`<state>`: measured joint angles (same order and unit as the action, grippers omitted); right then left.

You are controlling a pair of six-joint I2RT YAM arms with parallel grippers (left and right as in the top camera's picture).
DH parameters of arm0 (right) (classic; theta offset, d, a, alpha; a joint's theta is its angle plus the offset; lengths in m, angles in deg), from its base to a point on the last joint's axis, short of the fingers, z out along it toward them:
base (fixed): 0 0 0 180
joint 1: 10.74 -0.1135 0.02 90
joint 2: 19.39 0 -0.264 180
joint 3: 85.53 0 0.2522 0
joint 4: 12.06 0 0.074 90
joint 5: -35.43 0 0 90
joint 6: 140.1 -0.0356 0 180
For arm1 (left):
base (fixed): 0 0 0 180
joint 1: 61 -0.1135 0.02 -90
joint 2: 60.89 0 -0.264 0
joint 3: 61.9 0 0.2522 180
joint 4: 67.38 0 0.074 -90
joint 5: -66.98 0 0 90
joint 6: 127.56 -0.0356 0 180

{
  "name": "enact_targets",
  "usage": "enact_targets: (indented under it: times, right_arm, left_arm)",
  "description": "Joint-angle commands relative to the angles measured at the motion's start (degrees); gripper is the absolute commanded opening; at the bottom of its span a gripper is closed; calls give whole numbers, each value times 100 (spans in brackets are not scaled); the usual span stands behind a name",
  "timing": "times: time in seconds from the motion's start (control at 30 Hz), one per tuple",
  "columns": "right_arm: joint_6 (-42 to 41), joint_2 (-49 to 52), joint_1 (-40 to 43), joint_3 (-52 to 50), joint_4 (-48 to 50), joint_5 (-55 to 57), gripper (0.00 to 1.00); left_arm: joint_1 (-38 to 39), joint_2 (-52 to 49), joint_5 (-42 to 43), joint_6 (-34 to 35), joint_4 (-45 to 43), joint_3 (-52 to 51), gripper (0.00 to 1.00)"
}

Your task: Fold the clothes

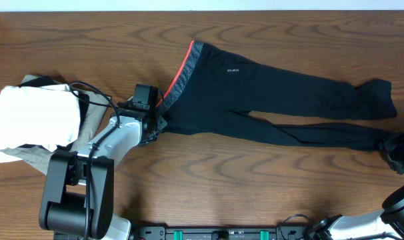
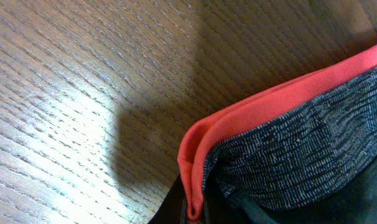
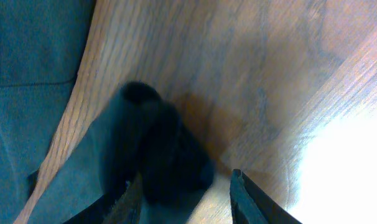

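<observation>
leggings (image 1: 269, 100) flat on table (image 1: 255, 200), legs running right | left gripper (image 1: 155, 122) pinching waistband (image 2: 288, 149) corner | right gripper (image 1: 395, 148) spread around ankle cuff (image 3: 170, 168), unclamped | step: taking hold; next likely: right closes, carries cuff toward waistband

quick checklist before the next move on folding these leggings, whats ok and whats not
1. Leggings flat, both legs stretched out: ok.
2. Left gripper at the waistband corner: ok.
3. Left grip shut on fabric: ok, the waistband edge is pinched in its jaws.
4. Right gripper straddling the ankle cuff: ok.
5. Right grip shut on the cuff: not ok, jaws stand apart.
6. White garment apart from the leggings: ok.
</observation>
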<state>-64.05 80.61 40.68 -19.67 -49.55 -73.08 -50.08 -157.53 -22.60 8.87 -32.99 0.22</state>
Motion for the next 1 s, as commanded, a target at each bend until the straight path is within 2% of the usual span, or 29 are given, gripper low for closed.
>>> enact_targets:
  times: [0.0, 0.57, 0.97]
  right_arm:
    - [79, -55, 98, 188, -57, -146, 45]
    - [356, -315, 177, 166, -258, -22, 45]
    - [350, -24, 170, 85, -111, 133, 44]
  left_arm:
    - [-57, -195, -240, -79, 116, -216, 6]
    - [-57, -195, -240, -79, 114, -216, 6]
    - [-57, -195, -240, -79, 74, -216, 6]
